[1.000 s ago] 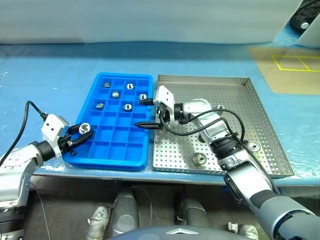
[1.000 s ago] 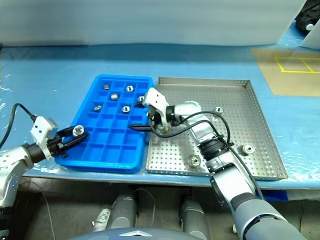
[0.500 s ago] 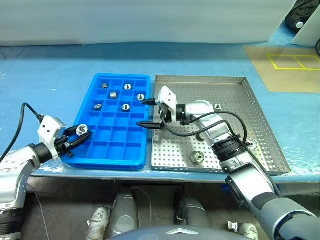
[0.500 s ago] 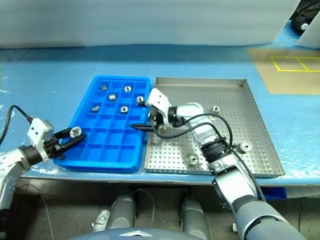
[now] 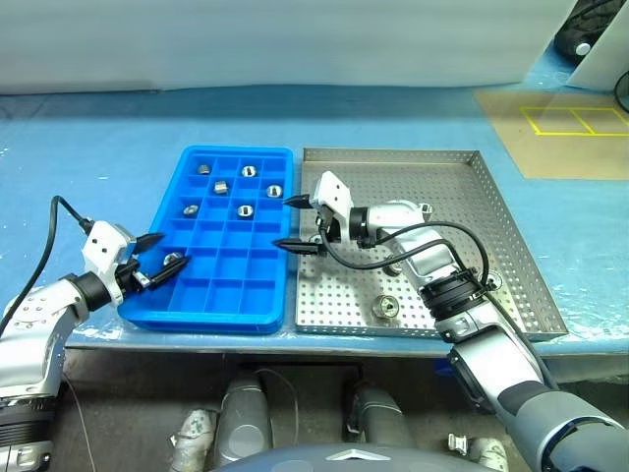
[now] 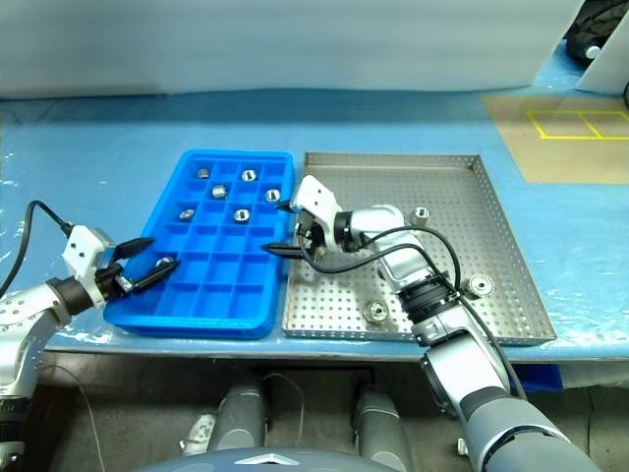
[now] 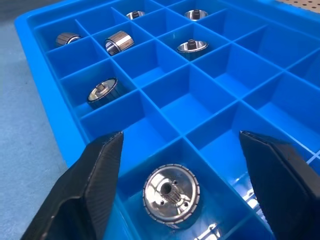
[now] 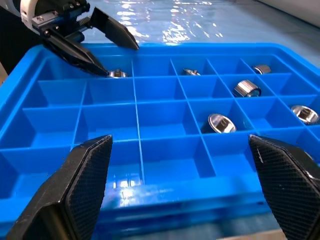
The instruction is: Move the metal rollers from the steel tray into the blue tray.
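Roller dropped into the blue tray's left column; both grippers spread wide.

Head views: the left gripper [image 5: 165,252] hangs released over the near-left part of the blue tray [image 5: 236,317], a flanged roller [image 5: 175,260] lying free in a compartment between its fingertips. Six more rollers [image 5: 246,208] sit in the far compartments. The right gripper [image 5: 292,221] is spread open at the tray's right edge, holding nothing. On the steel tray [image 5: 511,236] to the right, rollers lie near the far side [image 5: 425,208], at the near edge [image 5: 385,308] and by the right arm [image 5: 492,281].
Left wrist view: the released roller [image 7: 171,192] rests in its compartment, fingers [image 7: 95,180] clear on either side.
Right wrist view: black fingers [image 8: 82,187] wide apart before the tray.
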Motion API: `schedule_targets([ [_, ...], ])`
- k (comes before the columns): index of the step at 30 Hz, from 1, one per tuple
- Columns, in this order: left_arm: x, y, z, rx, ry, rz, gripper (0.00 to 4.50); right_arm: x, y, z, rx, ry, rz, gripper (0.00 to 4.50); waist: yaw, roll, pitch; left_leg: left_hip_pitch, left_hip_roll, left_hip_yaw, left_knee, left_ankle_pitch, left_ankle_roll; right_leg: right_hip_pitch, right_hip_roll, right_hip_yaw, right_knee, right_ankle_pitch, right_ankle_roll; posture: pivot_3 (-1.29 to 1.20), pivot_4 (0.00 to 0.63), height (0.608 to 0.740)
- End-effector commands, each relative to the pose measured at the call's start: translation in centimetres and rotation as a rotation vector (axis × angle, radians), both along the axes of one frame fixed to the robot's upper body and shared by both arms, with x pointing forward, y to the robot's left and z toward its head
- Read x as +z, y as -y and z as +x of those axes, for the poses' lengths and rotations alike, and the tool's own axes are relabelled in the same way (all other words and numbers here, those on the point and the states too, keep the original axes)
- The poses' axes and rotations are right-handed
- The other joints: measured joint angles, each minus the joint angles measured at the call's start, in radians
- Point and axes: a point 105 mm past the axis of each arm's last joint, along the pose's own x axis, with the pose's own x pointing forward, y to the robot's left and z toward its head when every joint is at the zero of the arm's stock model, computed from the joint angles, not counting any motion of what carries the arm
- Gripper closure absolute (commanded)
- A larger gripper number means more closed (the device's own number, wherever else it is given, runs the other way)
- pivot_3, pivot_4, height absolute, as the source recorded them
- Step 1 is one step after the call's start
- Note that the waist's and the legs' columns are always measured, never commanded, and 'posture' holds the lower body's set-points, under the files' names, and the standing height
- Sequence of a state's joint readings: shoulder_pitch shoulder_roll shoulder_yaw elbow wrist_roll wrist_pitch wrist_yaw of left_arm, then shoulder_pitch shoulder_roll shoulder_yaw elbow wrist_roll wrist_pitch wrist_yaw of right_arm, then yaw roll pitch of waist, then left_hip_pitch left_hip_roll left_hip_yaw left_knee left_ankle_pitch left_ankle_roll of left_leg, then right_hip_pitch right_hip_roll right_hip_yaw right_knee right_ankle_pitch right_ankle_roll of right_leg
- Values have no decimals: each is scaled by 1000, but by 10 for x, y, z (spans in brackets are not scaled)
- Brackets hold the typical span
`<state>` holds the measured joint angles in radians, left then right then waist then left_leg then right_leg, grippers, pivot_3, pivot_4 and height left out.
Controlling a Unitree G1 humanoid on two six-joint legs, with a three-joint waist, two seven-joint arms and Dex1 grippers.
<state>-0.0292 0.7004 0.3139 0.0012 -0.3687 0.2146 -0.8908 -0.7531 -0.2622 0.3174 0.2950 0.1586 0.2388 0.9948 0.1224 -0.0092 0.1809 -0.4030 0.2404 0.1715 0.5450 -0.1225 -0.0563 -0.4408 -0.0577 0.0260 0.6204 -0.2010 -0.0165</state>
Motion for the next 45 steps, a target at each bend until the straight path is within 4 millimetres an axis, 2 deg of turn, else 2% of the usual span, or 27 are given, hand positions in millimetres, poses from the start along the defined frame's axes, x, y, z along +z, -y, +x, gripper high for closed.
schedule_targets([
  [1, 24, 17, 3, -70, 80, 14, 627, 17, -2, -2, 8, 56, 39, 0, 0, 0, 0, 0, 0, 0, 0, 0, 0, 0, 0, 0, 0, 0, 0, 127, 150, 740],
  [7, 75, 69, 22, -248, 229, -76, 627, 22, 7, 0, -27, 65, 48, 0, 9, 0, 0, -2, 0, 0, 2, 0, 0, 1, -1, -2, 0, 0, -1, 51, 150, 740],
  [12, 95, 104, 38, -385, 268, -120, 627, 26, 31, 8, -128, 82, 43, 0, -7, -1, 0, -2, 0, 0, 7, 0, 0, 1, -1, 0, 3, 0, 0, -40, 150, 740],
  [16, 81, 125, 54, -474, 231, -94, 627, 31, 57, 14, -238, 101, 44, 0, -30, -1, 0, -2, 0, 0, 8, 2, -3, 1, 0, 1, 3, 0, 0, -155, 150, 740],
  [20, 51, 158, 74, -598, 166, -37, 627, 34, 98, 10, -384, 118, 28, 0, -42, -1, 0, -2, -1, 1, 9, 2, -3, 1, 0, 2, 2, 0, 0, -268, 150, 740],
  [25, 49, 201, 90, -708, 158, -75, 627, 30, 126, -4, -511, 115, 11, 0, -74, -1, 0, -2, -1, 1, 13, 0, 0, 3, 0, 4, 0, 1, 1, -393, 150, 740],
  [29, 45, 241, 93, -812, 139, -68, 627, 27, 139, -17, -592, 103, 7, 0, -93, -1, 0, -2, -1, 1, 16, -1, 2, 5, 0, 5, 0, 1, 1, -488, 150, 740],
  [32, 33, 272, 86, -906, 83, -51, 627, 27, 151, -30, -665, 103, -2, 0, -112, 0, -1, -1, -2, 3, 17, -4, 8, 7, 0, 6, -2, 1, 1, -562, 150, 740],
  [35, 20, 282, 76, -981, 39, -14, 627, 29, 163, -39, -722, 105, -12, 0, -140, 0, -1, -1, -2, 3, 18, -6, 11, 9, 0, 6, -6, 2, 3, -629, 150, 740],
  [40, 6, 289, 67, -1039, 2, 24, 627, 31, 177, -53, -790, 99, -24, 0, -167, 0, -1, -1, -2, 4, 18, -7, 13, 10, 0, 7, -10, 3, 4, -682, 150, 740],
  [45, -1, 296, 64, -1049, -5, 36, 627, 28, 179, -64, -808, 80, -36, 0, -179, 1, -1, 0, -3, 4, 20, -11, 18, 15, -1, 6, -14, 3, 4, -706, 150, 740],
])
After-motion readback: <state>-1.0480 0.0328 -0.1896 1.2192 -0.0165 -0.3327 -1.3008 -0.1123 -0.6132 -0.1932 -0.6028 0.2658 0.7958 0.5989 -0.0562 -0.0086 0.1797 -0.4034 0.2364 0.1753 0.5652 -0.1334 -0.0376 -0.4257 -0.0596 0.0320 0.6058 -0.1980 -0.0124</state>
